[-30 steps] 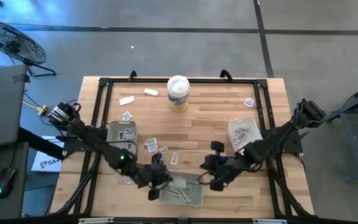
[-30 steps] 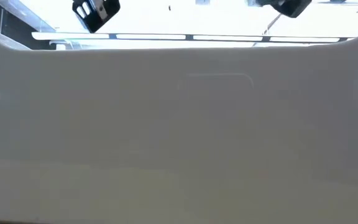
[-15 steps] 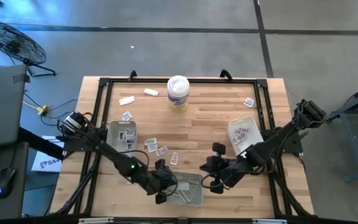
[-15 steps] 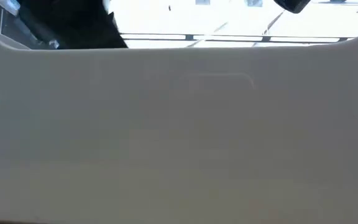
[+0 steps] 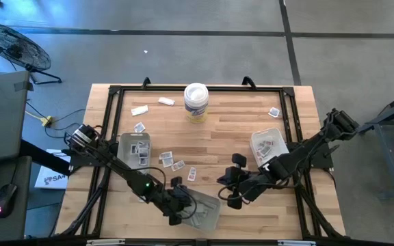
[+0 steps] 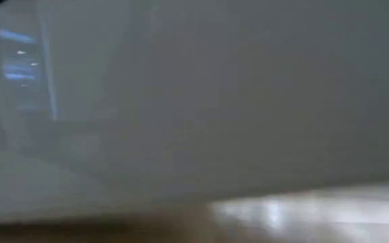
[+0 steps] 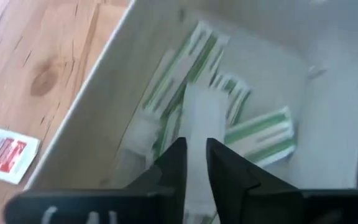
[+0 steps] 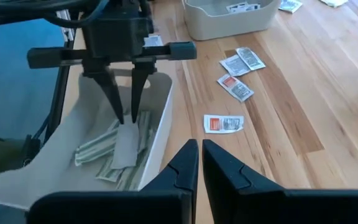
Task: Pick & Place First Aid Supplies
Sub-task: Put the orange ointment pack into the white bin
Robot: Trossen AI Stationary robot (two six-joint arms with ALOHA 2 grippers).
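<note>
The left gripper (image 8: 124,93) fingers have just parted, releasing a strip wrapper (image 8: 127,144) into the near tray (image 8: 161,134). Right gripper (image 8: 200,152) fingers clenched, empty.

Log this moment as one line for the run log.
left gripper: over front tray, fingers parted around strip wrapper | right gripper: beside tray, shut, empty

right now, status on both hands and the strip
Left hand in the front tray, fingers parted, pale strip between the tips, over the pile. Right hand shut, empty, beside the tray. Nothing in the way.
</note>
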